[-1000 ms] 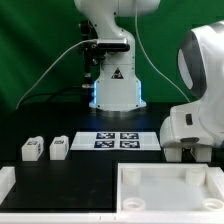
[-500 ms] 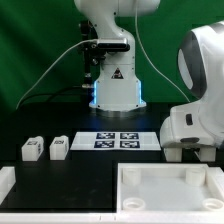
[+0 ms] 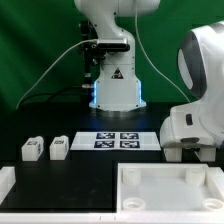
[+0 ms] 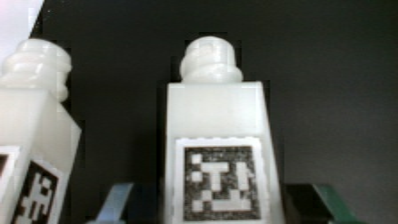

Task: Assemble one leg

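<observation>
In the wrist view a white leg [image 4: 217, 120] with a rounded top and a black-and-white tag stands between my gripper's [image 4: 226, 205] two fingers. The jaws are closed on the leg. A second leg [image 4: 32, 120] stands close beside it. In the exterior view my gripper [image 3: 190, 152] is low over the table at the exterior view's right, behind the panel's far rim, and those two legs are hidden there. Two more legs [image 3: 31, 149] [image 3: 58, 148] stand at the exterior view's left.
The large white square panel [image 3: 165, 172] with raised corner sockets lies at the front right of the exterior view. The marker board [image 3: 120, 140] lies in the middle, before the robot base [image 3: 115, 90]. A white part [image 3: 6, 182] sits at the front left edge.
</observation>
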### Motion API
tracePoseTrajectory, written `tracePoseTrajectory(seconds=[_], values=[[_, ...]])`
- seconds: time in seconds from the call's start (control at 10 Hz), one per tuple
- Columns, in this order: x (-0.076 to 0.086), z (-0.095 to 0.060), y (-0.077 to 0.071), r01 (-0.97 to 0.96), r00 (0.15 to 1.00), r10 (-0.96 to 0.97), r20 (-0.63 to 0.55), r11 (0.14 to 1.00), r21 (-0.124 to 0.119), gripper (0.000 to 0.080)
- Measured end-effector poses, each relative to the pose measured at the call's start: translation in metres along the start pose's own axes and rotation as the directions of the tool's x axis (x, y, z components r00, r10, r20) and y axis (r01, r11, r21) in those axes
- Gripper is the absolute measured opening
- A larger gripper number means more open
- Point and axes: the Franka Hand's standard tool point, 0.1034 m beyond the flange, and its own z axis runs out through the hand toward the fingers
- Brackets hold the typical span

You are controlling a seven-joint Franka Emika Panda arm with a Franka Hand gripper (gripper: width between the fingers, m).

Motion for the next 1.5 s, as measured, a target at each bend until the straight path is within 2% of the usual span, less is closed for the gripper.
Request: tracePoseTrajectory(seconds=[0.1,0.2,0.3,0.5,0.6,0.7,0.8,0.9,1.0,1.1,1.2,1.3,1.4,1.5], values=[[0.000,-0.002,0.001,0.011,1.000,-0.011,0.001,1.000,-0.004,0.0290],[-0.001,-0.023,0.007,0.046,0.999,-0.046,-0.015,0.999,-0.023,0.0291],[-0.007,-0.053,0.014,0.070,0.997,-0.071,-0.043,0.997,-0.029,0.0291],[-0.016,-0.097,0.025,0.112,0.992,-0.113,-0.054,0.993,-0.035,0.0291],[-0.007,-0.128,0.030,0.111,0.971,-0.116,-0.210,0.993,-0.036,0.0291],[-0.016,-0.150,0.041,0.121,0.941,-0.128,-0.312,0.992,-0.040,0.0291],[-0.018,-0.173,0.053,0.115,0.920,-0.120,-0.372,0.993,-0.035,0.0291],[-0.011,-0.193,0.056,0.108,0.885,-0.109,-0.452,0.994,-0.028,0.0292],[-0.003,-0.205,0.054,0.108,0.815,-0.105,-0.570,0.994,-0.029,0.0292],[-0.004,-0.202,0.056,0.105,0.751,-0.103,-0.652,0.994,-0.036,0.0292],[-0.007,-0.197,0.057,0.103,0.728,-0.102,-0.678,0.994,-0.040,0.0292],[0.001,-0.206,0.057,0.110,0.646,-0.104,-0.756,0.993,-0.042,0.0292],[0.013,-0.228,0.063,0.136,0.554,-0.125,-0.823,0.989,-0.058,0.0292],[0.024,-0.259,0.069,0.139,0.422,-0.129,-0.898,0.987,-0.077,0.0292]])
